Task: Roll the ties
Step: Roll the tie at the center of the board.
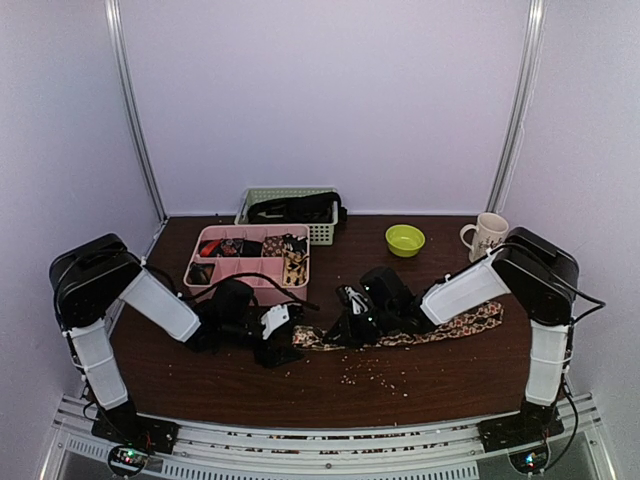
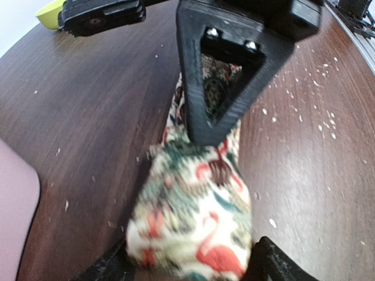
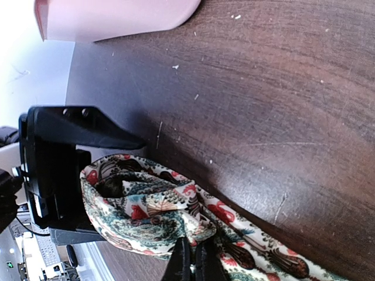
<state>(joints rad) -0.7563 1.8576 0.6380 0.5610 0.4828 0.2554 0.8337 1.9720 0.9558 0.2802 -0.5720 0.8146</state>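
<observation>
The dark wooden table (image 1: pixel 420 385) carries one flowered tie (image 1: pixel 450 327), stretched flat from the right side to the middle, where its left end is wound into a loose roll (image 2: pixel 193 222). The left gripper (image 2: pixel 190 269) has its jaws spread either side of that roll, fingers (image 2: pixel 275 263) against its sides; whether they squeeze it I cannot tell. The right gripper (image 3: pixel 190 260), jaws pressed together, pinches the tie just right of the roll.

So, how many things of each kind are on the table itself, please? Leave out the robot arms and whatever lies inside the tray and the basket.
tie: 1
pink tray: 1
basket: 1
green bowl: 1
mug: 1
Total: 5
</observation>
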